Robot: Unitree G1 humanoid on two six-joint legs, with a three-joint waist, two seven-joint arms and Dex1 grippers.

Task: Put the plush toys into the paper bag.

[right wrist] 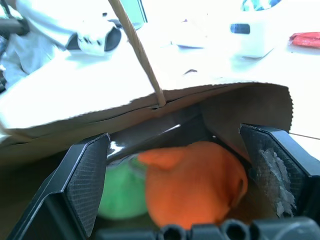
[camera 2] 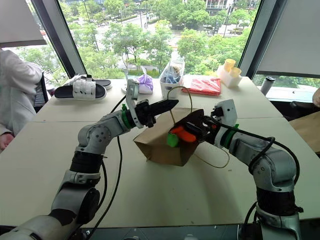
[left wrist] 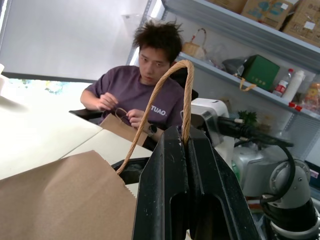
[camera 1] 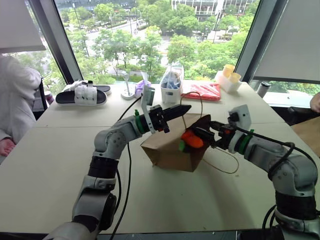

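The brown paper bag (camera 1: 167, 150) lies tilted on the table with its mouth facing my right arm. My left gripper (camera 1: 182, 109) is shut on the bag's tan loop handle (left wrist: 165, 85) and holds it up above the bag. Inside the mouth sit the plush toys: the orange one (right wrist: 195, 185) and, beside it, the lime-green one (right wrist: 120, 192). My right gripper (right wrist: 174, 132) is open at the bag's mouth. Its wide-spread fingers stand either side of the orange toy (camera 1: 192, 139) without touching it.
At the table's far side lie a black-and-white sandal (camera 1: 82, 94), a purple pouch (camera 1: 141, 88), a clear plastic bag (camera 1: 172, 82), a red packet (camera 1: 202, 91) and a white tray with yellow cups (camera 1: 227, 79). A person (camera 1: 15, 100) sits at the left; another person (left wrist: 142, 95) sits across.
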